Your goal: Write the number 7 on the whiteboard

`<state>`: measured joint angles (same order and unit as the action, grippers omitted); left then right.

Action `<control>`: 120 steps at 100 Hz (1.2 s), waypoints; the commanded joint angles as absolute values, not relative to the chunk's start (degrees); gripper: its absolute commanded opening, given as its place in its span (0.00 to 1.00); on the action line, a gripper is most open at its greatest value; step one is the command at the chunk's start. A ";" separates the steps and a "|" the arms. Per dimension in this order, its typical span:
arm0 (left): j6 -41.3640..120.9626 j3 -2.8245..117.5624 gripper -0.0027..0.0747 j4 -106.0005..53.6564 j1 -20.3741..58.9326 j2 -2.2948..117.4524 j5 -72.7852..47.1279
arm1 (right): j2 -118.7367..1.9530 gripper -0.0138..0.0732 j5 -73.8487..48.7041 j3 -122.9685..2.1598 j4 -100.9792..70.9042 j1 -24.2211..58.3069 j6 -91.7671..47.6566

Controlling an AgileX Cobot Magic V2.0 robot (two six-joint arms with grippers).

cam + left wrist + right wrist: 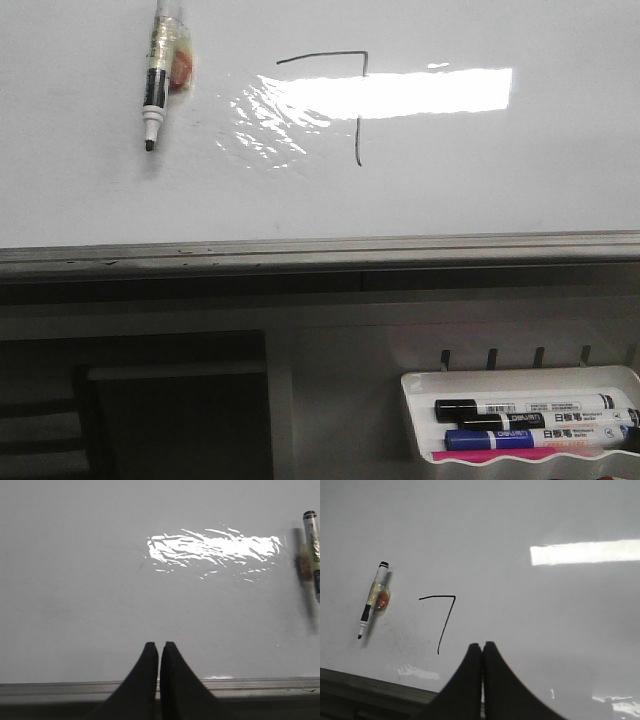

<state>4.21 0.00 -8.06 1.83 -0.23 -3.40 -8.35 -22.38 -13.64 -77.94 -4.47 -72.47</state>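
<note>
The right gripper (pixel 482 647) is closed on nothing, hanging just off the whiteboard (pixel 520 610); the left gripper (pixel 159 647) is likewise closed and empty. The number 7 (pixel 345 95) is already drawn, about one o'clock of board centre in the front view. An uncapped marker (pixel 157 85) sticks to the board at ten o'clock. A careless sweep could smear the ink.

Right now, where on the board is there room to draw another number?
The whiteboard is bare right of the number 7 and below it, down to the grey edge strip. It is tighter between the 7 and the uncapped marker.
</note>
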 commanded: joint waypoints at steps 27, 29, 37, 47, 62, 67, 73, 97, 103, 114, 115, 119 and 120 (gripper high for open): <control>3.68 -2.04 0.01 -8.64 2.26 -2.02 0.57 | -8.88 0.08 -10.24 -15.01 -79.65 -4.72 -73.38; 3.68 -2.04 0.01 -8.64 2.26 -2.02 0.57 | -8.88 0.08 -10.10 -15.01 -79.65 -4.72 -73.38; 3.68 -2.04 0.01 -8.64 2.26 -2.02 0.57 | -8.88 0.08 -10.62 -15.01 -77.58 -4.72 -73.26; 3.68 -2.04 0.01 -8.64 2.26 -2.02 0.57 | -8.88 0.08 -13.00 -15.12 -67.78 -4.72 -67.36; 3.68 -2.04 0.01 -8.64 2.26 -2.02 0.57 | -9.07 0.08 -10.69 -15.00 -36.48 -4.72 -35.05; 3.68 -2.04 0.01 -8.64 2.26 -2.02 0.57 | -9.07 0.08 -10.80 -15.00 -22.98 -4.72 -23.75; 3.68 -2.04 0.01 -8.64 2.26 -2.02 0.57 | -9.07 0.08 -9.80 -14.28 -12.20 -4.72 -12.29; 3.68 -2.04 0.01 -8.64 2.26 -2.02 0.57 | -4.59 0.08 1.55 -5.49 2.59 -2.17 -0.89; 3.68 -2.04 0.01 -8.64 2.26 -2.02 0.57 | -2.60 0.08 1.91 -2.53 2.74 -1.16 -0.89; 3.68 -2.04 0.01 -8.64 2.26 -2.02 0.57 | 1.23 0.08 2.03 1.77 4.13 0.15 -0.89; 3.68 -2.04 0.01 -8.64 2.26 -2.02 0.57 | 1.66 0.08 2.03 2.25 4.14 0.16 -0.89; 3.68 -2.04 0.01 -8.64 2.26 -1.92 0.57 | 1.75 0.08 0.00 2.32 4.14 0.24 -0.89; 3.68 -2.04 0.01 -8.64 2.26 -1.92 0.57 | 1.74 0.08 -0.71 2.31 4.14 0.24 -0.89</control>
